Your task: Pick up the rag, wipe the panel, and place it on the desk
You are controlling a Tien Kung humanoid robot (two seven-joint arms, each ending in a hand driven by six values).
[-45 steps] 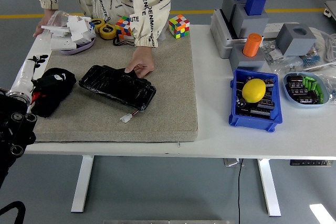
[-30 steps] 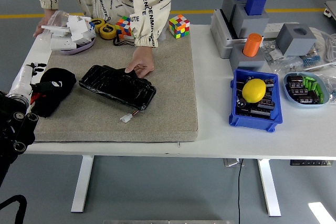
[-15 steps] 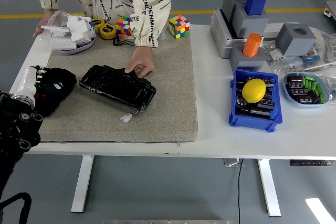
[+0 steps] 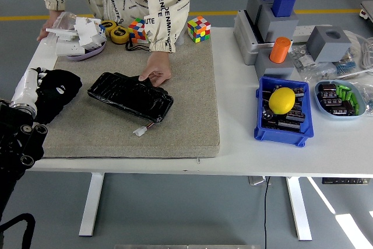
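Observation:
The black rag (image 4: 59,89) lies bunched at the left edge of the grey mat (image 4: 186,103). My left hand (image 4: 38,87), black fingers on a white forearm, comes in from the left and is shut on the rag. The black panel (image 4: 129,94) lies flat on the mat to the right of the rag, apart from it. A person at the far side rests one hand (image 4: 156,73) on the panel's far edge. The person's other hand is on the far left of the table. My right hand is out of view.
A small white connector (image 4: 140,131) on a wire lies just in front of the panel. A purple bowl (image 4: 78,51) with plastic parts, tape measures (image 4: 119,34) and two puzzle cubes (image 4: 199,28) stand at the back. A blue bin (image 4: 282,122) and grey blocks (image 4: 268,21) stand on the right.
My left hand has moved away from me along the mat's left edge, taking the rag with it. The panel and the person's hand have stayed in place.

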